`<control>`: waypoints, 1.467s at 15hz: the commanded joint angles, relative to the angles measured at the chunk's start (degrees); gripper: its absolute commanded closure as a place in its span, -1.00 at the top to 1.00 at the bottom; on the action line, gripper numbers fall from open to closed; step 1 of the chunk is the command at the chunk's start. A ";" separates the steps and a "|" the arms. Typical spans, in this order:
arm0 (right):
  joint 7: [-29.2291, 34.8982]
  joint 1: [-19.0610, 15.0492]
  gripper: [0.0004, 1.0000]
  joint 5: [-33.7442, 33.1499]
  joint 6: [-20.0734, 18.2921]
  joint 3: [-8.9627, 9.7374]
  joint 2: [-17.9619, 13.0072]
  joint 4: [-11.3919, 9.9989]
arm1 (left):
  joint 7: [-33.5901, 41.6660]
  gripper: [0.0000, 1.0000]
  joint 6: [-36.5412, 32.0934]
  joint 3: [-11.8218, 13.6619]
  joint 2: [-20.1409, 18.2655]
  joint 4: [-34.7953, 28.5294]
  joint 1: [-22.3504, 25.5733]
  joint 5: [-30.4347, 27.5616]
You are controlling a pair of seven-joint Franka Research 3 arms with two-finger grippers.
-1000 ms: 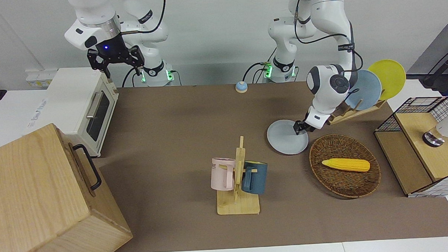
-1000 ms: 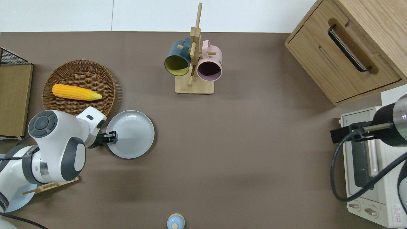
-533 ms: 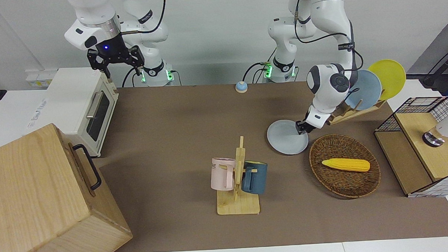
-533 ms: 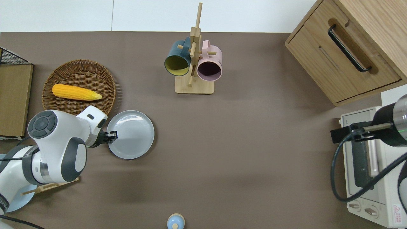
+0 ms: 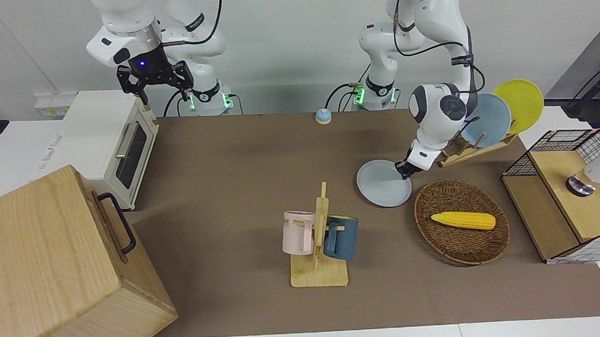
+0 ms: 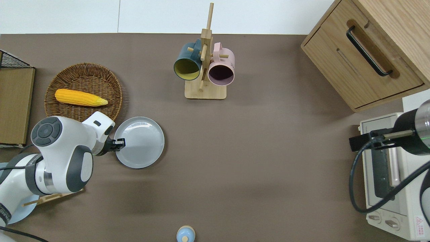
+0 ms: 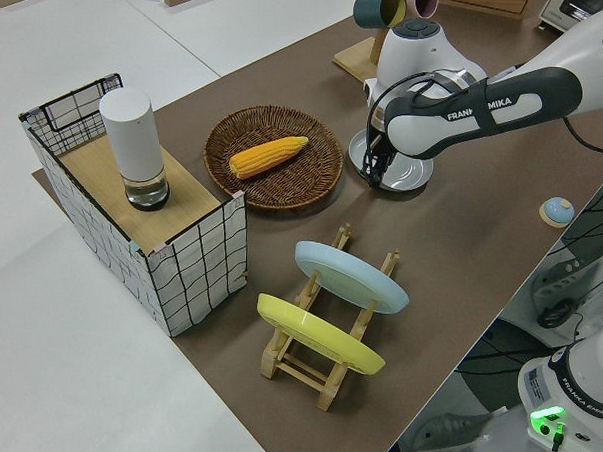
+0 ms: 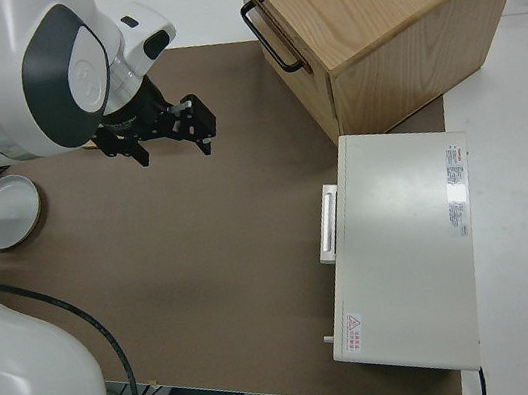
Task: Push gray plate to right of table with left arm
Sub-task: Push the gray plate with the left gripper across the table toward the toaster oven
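The left gripper (image 6: 120, 144) is down at the rim of the gray plate (image 6: 141, 143), on the edge facing the left arm's end of the table (image 6: 255, 161); its fingers are closed on the rim. The plate lies flat just beside the wicker basket (image 6: 84, 75), nearer to the robots than the mug rack (image 6: 205, 90). The right arm is parked, its gripper (image 5: 153, 84) spread wide and holding nothing.
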 commanded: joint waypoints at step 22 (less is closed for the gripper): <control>-0.46 -1.35 0.99 -0.48 -0.81 1.09 -0.53 0.02 | -2.43 -1.00 6.57 -8.70 4.14 -1.24 -5.88 -10.15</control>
